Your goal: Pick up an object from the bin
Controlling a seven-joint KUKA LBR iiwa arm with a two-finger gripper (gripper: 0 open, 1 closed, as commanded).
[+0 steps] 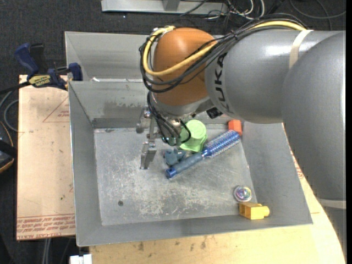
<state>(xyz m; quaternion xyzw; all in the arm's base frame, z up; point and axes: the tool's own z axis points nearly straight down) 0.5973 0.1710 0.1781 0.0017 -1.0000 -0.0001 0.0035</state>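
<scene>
My gripper (159, 157) hangs under the orange wrist cover in the middle of the bin, low over the floor. It is open, with bare floor between the fingers. The left finger (147, 155) stands clear of everything. The right finger sits a little left of the lower end of a blue brush (204, 150), which lies slanted up to the right. A light green cup (192, 136) rests just right of the gripper, touching the brush from behind.
A small orange piece (235, 126) lies by the brush's upper end. A shiny round ball (242, 192) and a yellow block (253, 211) sit in the front right corner. The arm covers the bin's right side.
</scene>
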